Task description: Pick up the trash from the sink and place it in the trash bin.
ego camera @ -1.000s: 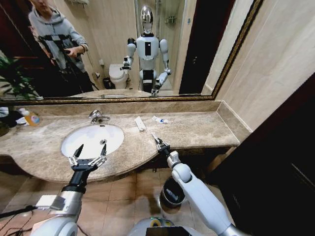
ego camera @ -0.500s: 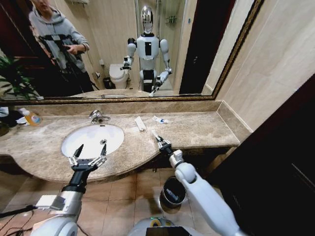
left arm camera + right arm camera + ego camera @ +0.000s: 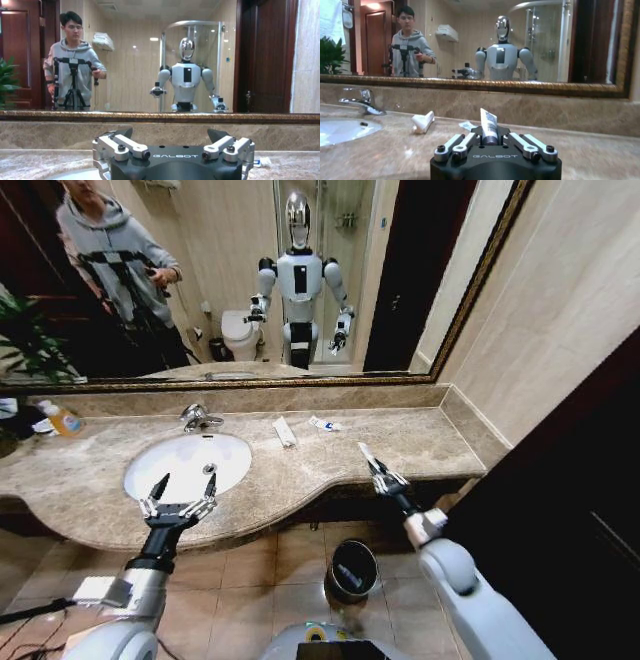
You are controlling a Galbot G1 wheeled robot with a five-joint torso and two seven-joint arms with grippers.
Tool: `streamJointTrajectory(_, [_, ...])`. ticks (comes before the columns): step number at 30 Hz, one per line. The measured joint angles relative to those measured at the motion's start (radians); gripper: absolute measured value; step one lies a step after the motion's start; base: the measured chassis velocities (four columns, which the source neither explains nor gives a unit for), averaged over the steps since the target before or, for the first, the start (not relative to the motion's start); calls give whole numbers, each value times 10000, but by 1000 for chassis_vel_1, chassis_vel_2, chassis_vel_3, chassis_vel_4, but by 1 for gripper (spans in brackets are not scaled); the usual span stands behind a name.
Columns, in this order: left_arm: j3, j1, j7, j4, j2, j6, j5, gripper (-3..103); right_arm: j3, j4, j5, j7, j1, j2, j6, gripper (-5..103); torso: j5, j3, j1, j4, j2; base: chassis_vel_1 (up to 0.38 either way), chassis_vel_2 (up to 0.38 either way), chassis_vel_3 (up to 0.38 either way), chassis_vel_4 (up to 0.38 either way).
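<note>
1. The right gripper [image 3: 377, 472] has swung rightward off the beige-brown marble tabletop [image 3: 400, 442], further from the white oval sink [image 3: 190, 463], fingers clamped on a small white tube [image 3: 366, 454].
2. Left gripper [image 3: 178, 498] hovers spread, empty, over the sink.
3. The small round black trash bin [image 3: 351, 569] sits below; a misaligned release would drop the tube on the floor.
</note>
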Motion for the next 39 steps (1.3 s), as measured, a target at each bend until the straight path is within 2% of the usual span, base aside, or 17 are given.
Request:
streamJointTrajectory(2, [0,0,0,0,0,0,0,100,105,-260,-84,-109,-710,230,906,19,0,0,0,0,0,0,0,0,0])
streamJointTrajectory(3, [0,0,0,0,0,0,0,100,105,-260,-84,-109,-710,230,906,19,0,0,0,0,0,0,0,0,0])
streamJointTrajectory(8, [0,0,0,0,0,0,0,100,-8,-1387,-519,-160,-1960,760,2417,19,-5,0,-1,0,0,0,0,0,0])
streamJointTrajectory(9, [0,0,0,0,0,0,0,100,-8,-1387,-519,-160,-1960,760,2417,19,-5,0,-1,0,0,0,0,0,0])
streamJointTrajectory(12, [0,0,0,0,0,0,0,100,-297,-3281,-1053,-294,-1834,919,3130,19,-2,0,-1,-2,0,0,0,0,0])
streamJointTrajectory(17, [0,0,0,0,0,0,0,100,-571,-4931,-1905,-202,-1115,1080,2810,19,1,1,-1,0,-1,0,0,0,0])
streamJointTrajectory(19, [0,1,0,0,0,0,0,100,-560,-6293,-3352,-13,-296,1366,2153,19,-1,1,1,1,-2,0,0,0,0])
streamJointTrajectory(20, [0,1,0,0,0,0,0,100,-560,-6293,-3352,-13,-296,1366,2153,19,-1,1,1,1,-2,0,0,0,0])
streamJointTrajectory(23, [1,0,0,0,0,0,0,100,-522,-7460,-4612,-586,548,1433,1411,19,-6,1,1,1,-2,0,0,0,0])
streamJointTrajectory(26, [0,0,0,0,0,0,0,100,-576,-7952,-5160,-932,918,1456,1156,19,-2,1,1,1,-2,0,0,0,0])
streamJointTrajectory(27, [0,0,0,0,0,0,0,100,-594,-8359,-5708,-1141,1200,1503,1081,19,-6,2,1,1,-2,0,0,0,0])
streamJointTrajectory(29, [0,0,0,0,0,0,0,100,-565,-9190,-6821,-1376,1690,1660,1134,19,-2,2,1,0,-2,0,0,0,0])
streamJointTrajectory(31, [0,0,0,0,0,0,0,100,-558,-9479,-7160,-1393,1877,1723,1184,19,-2,2,1,0,-2,0,0,0,0])
streamJointTrajectory(33, [0,0,0,0,0,-1,0,100,-458,-10795,-8421,-1096,2668,2064,1589,19,-4,2,1,0,-2,0,0,0,0])
streamJointTrajectory(34, [0,0,0,0,0,-1,0,100,-458,-10795,-8421,-1096,2668,2064,1589,19,-4,2,1,0,-2,0,0,0,0])
streamJointTrajectory(36, [0,0,0,0,0,0,0,100,-387,-11863,-9540,-684,3473,2458,1909,19,0,2,1,2,-3,0,0,0,0])
streamJointTrajectory(39, [0,0,0,0,0,0,0,100,-418,-12134,-9755,-590,3737,2658,1915,19,-9,2,2,2,-3,0,0,0,0])
